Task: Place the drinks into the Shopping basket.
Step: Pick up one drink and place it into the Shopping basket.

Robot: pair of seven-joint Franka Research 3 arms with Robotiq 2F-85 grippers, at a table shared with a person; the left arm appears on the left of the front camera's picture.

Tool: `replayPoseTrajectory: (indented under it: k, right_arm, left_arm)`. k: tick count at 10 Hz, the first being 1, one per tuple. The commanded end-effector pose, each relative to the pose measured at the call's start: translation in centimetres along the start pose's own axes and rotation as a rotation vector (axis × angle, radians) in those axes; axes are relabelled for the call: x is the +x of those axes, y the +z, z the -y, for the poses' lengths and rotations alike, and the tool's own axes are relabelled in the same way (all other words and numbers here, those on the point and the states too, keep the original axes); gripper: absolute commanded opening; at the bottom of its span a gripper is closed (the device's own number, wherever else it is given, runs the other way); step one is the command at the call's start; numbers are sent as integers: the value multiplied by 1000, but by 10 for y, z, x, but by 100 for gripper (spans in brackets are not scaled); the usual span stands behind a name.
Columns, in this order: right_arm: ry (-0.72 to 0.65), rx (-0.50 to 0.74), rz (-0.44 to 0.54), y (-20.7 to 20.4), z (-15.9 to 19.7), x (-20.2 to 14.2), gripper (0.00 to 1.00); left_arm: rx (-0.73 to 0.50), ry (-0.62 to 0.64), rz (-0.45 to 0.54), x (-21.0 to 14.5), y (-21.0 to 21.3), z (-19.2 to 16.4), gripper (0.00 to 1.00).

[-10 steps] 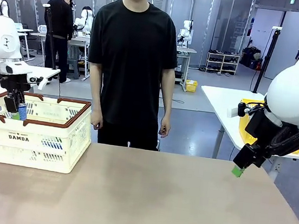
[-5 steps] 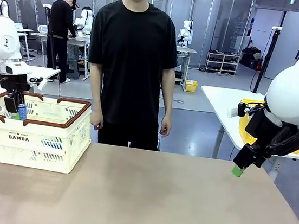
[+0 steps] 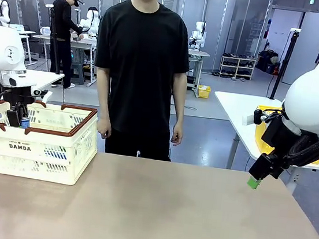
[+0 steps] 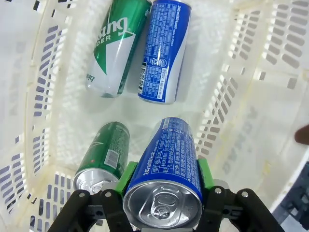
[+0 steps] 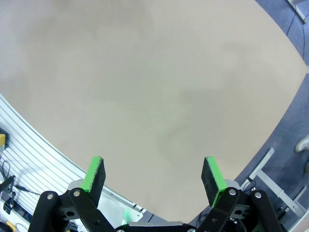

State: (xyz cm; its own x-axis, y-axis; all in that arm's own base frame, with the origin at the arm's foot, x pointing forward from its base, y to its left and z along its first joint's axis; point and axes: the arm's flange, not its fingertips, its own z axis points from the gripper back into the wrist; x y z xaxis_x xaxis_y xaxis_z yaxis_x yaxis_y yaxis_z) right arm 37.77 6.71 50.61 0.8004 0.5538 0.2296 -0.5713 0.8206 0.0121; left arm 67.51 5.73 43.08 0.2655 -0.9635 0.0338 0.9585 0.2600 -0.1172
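My left gripper (image 3: 17,118) hangs inside the Shopping basket (image 3: 56,152), a cream lattice crate with a brown rim. It is shut on a blue drink can (image 3: 25,121). In the left wrist view the green pads (image 4: 204,173) of the left gripper (image 4: 165,180) clamp that blue can (image 4: 169,159) just above the basket floor (image 4: 145,116). Three more drinks lie there: a green can (image 4: 117,46), a blue can (image 4: 164,50) beside it, and another green can (image 4: 103,158) close to the held one. My right gripper (image 3: 254,181) hovers open above the table near its far right corner, with nothing between its fingers (image 5: 153,176).
A person in black stands at the far side of the table (image 3: 159,213), hands down at their sides. The basket's lattice walls (image 4: 241,96) close in around the left gripper. A yellow basket (image 3: 260,135) sits on another table behind my right arm.
My left arm has sunk a little, carrying the blue can lower into the basket. The right arm has not moved.
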Motion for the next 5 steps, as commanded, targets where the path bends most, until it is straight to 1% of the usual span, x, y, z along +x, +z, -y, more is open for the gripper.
replayPoseTrajectory:
  k: [1,5]
  right_arm:
    - [2,1,0,0,0,-1,100]
    - [2,1,0,0,0,-1,100]
  left_arm:
    - [36,-7,-15,0,-9,-6,59]
    - [29,-16,-29,0,-44,-18,59]
